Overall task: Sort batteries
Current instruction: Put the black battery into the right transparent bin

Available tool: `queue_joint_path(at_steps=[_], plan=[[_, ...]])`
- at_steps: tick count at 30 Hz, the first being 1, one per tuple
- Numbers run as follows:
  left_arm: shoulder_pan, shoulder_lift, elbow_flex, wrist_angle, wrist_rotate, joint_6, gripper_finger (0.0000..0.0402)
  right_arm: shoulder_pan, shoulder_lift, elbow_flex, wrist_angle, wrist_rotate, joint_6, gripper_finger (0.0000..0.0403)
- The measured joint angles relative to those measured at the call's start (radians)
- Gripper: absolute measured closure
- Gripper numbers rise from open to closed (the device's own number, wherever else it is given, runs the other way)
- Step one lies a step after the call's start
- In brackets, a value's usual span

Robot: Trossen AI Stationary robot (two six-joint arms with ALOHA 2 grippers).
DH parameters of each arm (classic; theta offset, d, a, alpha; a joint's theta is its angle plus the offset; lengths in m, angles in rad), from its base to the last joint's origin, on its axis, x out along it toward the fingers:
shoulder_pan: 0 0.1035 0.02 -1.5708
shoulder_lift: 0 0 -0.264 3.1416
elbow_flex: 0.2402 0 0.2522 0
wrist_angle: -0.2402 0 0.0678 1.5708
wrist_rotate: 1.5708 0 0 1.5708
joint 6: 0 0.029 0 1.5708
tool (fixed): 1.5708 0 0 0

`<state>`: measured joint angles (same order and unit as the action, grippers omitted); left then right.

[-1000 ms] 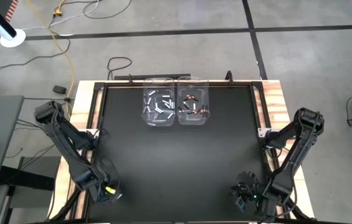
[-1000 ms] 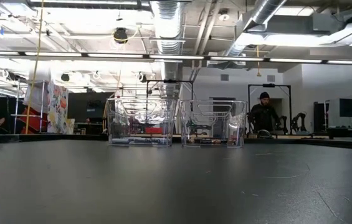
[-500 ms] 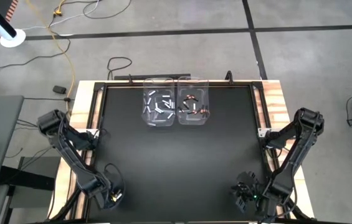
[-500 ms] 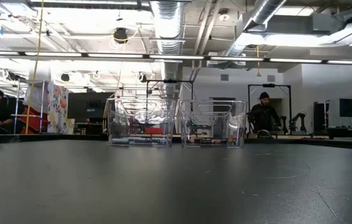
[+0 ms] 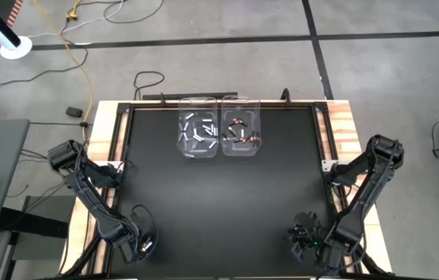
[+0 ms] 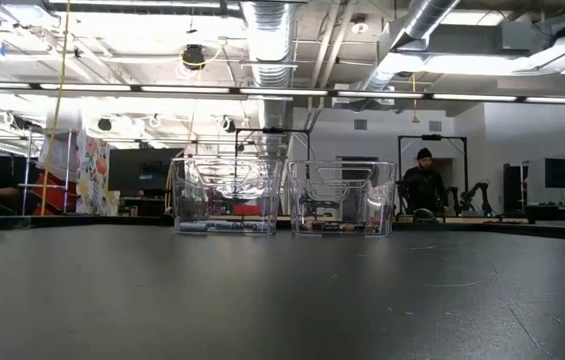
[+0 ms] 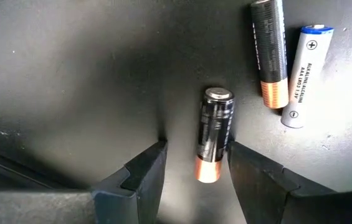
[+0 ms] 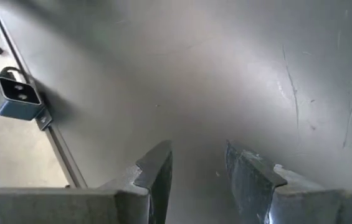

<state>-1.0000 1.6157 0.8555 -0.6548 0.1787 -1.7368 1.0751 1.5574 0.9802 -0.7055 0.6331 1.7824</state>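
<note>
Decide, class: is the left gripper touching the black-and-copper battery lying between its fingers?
Cannot tell. In the left wrist view the battery lies between the left gripper's fingers, close to one finger, but neither contact nor a gap shows plainly.

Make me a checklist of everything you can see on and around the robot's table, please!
Surface: black table top, mostly bare.
Job's things: two clear bins, white batteries in one, copper-dark batteries in the other; three loose batteries by the left gripper.
Clutter: nothing seen.
Grippers: left gripper open, astride one copper-dark battery; right gripper open, empty, near corner.
Cables: yellow cable on floor.
Surroundings: two people beyond the table.
</note>
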Motion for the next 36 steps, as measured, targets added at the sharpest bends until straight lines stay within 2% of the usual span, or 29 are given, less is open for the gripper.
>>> queue_joint_path(at_steps=[7,15,19,36], plan=[[0.0,0.001,0.0,-0.004,-0.003,0.009,0.0243,-0.011,0.0,0.0,-0.004,0.0,-0.011,0.0239],[0.0,0.001,-0.002,-0.015,-0.014,-0.005,0.0324,-0.011,0.0,0.0,-0.004,0.0,-0.011,0.0239],[0.0,0.001,-0.002,-0.014,-0.018,-0.015,0.035,-0.011,0.0,0.0,-0.004,0.0,-0.014,0.0239],[0.0,-0.012,-0.003,-0.018,-0.056,-0.108,0.0345,-0.011,0.0,0.0,0.003,0.0,-0.04,0.0239]])
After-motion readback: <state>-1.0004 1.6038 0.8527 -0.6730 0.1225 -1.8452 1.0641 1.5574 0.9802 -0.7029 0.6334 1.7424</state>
